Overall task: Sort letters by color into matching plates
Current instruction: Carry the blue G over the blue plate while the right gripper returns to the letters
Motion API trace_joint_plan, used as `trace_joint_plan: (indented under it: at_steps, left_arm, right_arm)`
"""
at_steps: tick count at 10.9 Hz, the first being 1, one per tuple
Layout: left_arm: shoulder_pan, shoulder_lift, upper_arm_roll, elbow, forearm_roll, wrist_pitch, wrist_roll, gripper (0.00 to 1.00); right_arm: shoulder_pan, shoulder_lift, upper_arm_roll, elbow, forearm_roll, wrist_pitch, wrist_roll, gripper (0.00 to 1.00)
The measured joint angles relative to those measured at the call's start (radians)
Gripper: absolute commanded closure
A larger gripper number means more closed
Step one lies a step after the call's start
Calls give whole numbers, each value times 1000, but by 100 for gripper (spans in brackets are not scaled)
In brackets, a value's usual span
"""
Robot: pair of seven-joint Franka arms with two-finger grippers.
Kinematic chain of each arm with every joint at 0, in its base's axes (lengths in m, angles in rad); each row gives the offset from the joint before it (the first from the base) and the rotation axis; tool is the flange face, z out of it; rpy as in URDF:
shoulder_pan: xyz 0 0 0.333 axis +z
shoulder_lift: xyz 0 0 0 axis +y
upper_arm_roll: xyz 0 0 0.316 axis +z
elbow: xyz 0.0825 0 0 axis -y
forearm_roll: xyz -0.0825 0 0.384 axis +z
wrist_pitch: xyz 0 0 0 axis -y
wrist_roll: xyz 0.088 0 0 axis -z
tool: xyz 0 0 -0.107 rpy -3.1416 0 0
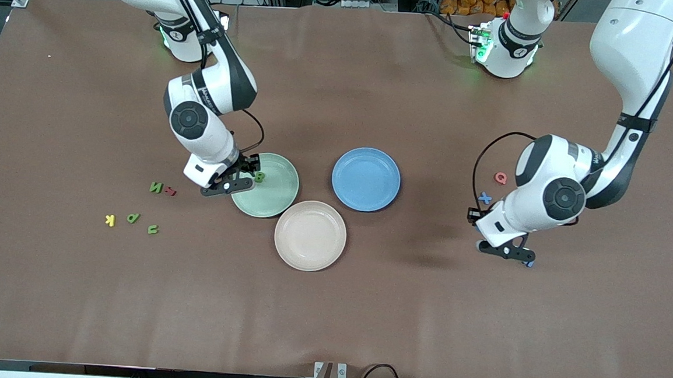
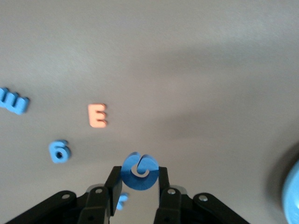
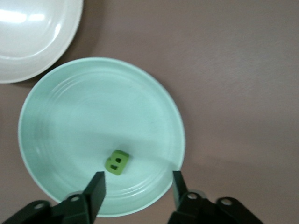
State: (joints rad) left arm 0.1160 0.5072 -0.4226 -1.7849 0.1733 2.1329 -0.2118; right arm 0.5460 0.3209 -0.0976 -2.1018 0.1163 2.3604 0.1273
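Observation:
The mint green plate holds one green letter B. My right gripper hangs open over that plate's rim, just above the B, holding nothing. My left gripper is shut on a blue curled letter, over bare table toward the left arm's end. The blue plate stands beside the green one with nothing in it. Green letters N, P and U lie toward the right arm's end. A blue X lies by the left arm.
A beige-pink plate sits nearer the front camera than both plates. A yellow K and a small red letter lie among the green letters. A red Q, an orange E, a blue 6 lie near the left gripper.

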Motion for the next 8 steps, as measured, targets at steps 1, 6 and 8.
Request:
trace_joint_plan:
  at_steps: [1,6,8]
  left_arm:
    - [-1,-6,-16,-4,0,-19,-26,100]
    - [0,-20,-68,-42,0,-32,-130,100]
    - [-9,-26,-107,-50,0,-32,-195,100]
  right_arm:
    - [-2,0,-18,5,-4,0,-1,0]
    - [-50,-3,-95,17,-11,-42,-68,0]
    - [-126,-3,-100,20,-15,-42,-144,0]
